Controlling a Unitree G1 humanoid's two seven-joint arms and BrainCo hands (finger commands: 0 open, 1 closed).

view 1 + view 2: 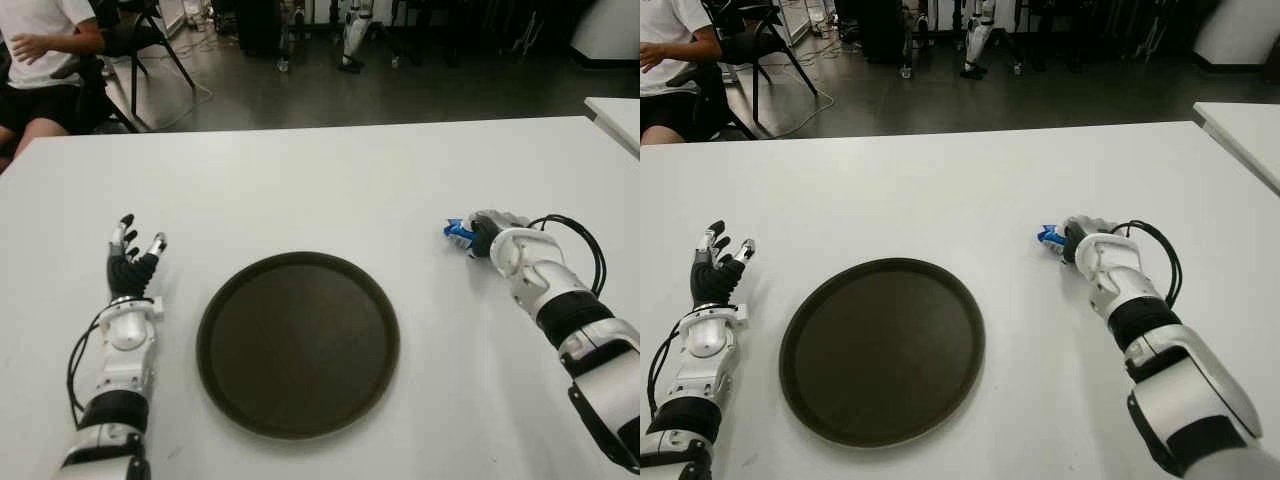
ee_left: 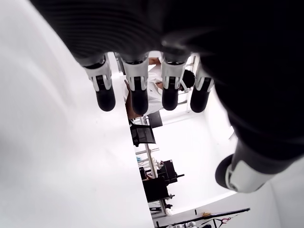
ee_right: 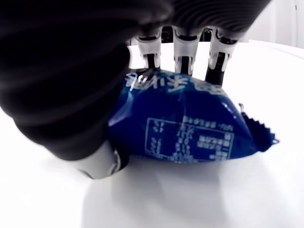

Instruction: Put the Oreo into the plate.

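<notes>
One white surface (image 1: pixel 320 180) carries one dark round plate (image 1: pixel 298 343) and one blue Oreo packet (image 3: pixel 190 126). Two robot hands appear: one left hand (image 1: pixel 133 262) and one right hand (image 1: pixel 490 232). One seated person (image 1: pixel 40 50) occupies the background.

Most of the blue Oreo pack (image 1: pixel 458 233) hidden under the right robot hand (image 1: pixel 490 234).

Bright table (image 1: pixel 320 170); dim bkgd; wrist views blurry, maybe overexposed.
</notes>
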